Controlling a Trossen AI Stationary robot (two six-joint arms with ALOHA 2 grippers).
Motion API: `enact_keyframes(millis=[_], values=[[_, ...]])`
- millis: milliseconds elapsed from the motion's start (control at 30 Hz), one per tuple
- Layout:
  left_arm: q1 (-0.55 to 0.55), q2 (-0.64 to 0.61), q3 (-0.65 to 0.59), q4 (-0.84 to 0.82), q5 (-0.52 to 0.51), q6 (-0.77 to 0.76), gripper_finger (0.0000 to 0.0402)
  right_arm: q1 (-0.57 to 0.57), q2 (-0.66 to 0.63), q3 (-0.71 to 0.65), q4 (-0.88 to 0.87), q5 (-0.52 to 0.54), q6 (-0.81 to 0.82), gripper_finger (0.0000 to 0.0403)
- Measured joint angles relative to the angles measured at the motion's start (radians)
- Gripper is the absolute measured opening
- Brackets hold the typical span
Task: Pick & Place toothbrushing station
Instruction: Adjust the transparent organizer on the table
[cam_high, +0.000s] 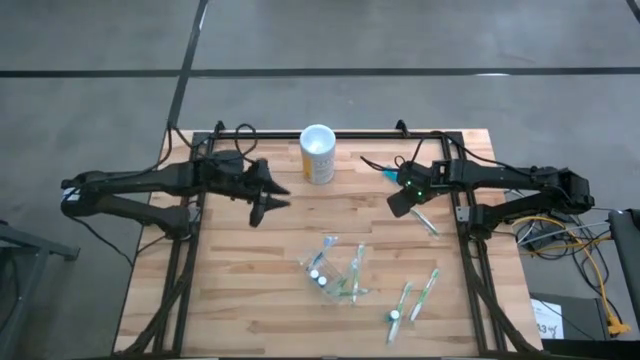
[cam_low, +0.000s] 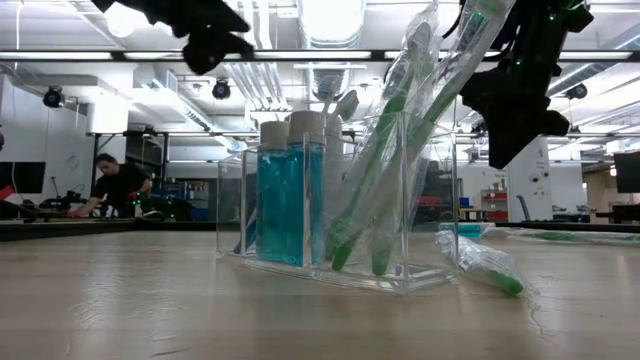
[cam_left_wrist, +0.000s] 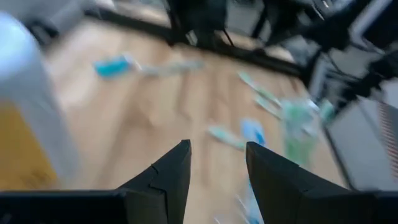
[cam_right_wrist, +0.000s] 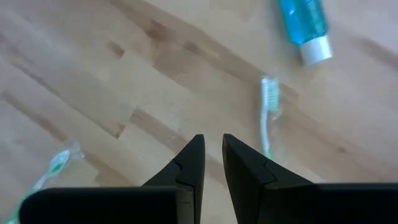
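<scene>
The clear plastic toothbrushing station (cam_high: 335, 270) already holds brushes on the wooden counter (cam_high: 240, 300), some lie loose; left hand (cam_high: 268, 194) open, right hand (cam_high: 403, 203) nearly closed, empty.

Tall white opaque canister with yellow label patch, upper centre of the overhead frame. Two wrapped green-and-white toothbrushes (cam_high: 413, 298), lower right. Small bottle of blue liquid with white cap (cam_right_wrist: 305, 28), upper right of right wrist frame. Seated person (cam_low: 118, 186), low view's left background.

Toothbrushes (cam_low: 385, 170) inside toothbrushing station (cam_low: 330, 195)
</scene>
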Motion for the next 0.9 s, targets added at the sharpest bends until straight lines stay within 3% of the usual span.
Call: enact_keyframes(millis=[167, 300, 400, 533, 733, 900], values=[[-0.037, 0.005, 0.000, -0.041, 0.099, -0.077, 0.0158, 0.001, 0.000, 0.000, 0.001, -0.019, -0.030, 0.0052], [-0.119, 0.024, 0.000, -0.028, 0.082, 0.051, 0.0158, 0.000, 0.000, 0.000, 0.003, -0.019, -0.030, 0.0052], [-0.195, 0.036, 0.000, -0.038, -0.039, 0.126, 0.0158, 0.000, 0.000, 0.000, 0.003, -0.019, -0.030, 0.0052], [-0.299, 0.058, 0.000, -0.044, -0.244, 0.057, 0.0159, 0.000, 0.000, 0.000, 0.005, -0.018, -0.030, 0.0052], [-0.448, 0.096, 0.000, -0.090, -0.271, 0.011, 0.0159, 0.000, 0.000, 0.000, 0.038, -0.023, -0.031, 0.0052], [-0.505, 0.139, 0.000, -0.104, -0.314, -0.190, 0.0158, 0.001, 0.000, 0.000, 0.136, -0.133, -0.084, 0.0052]])
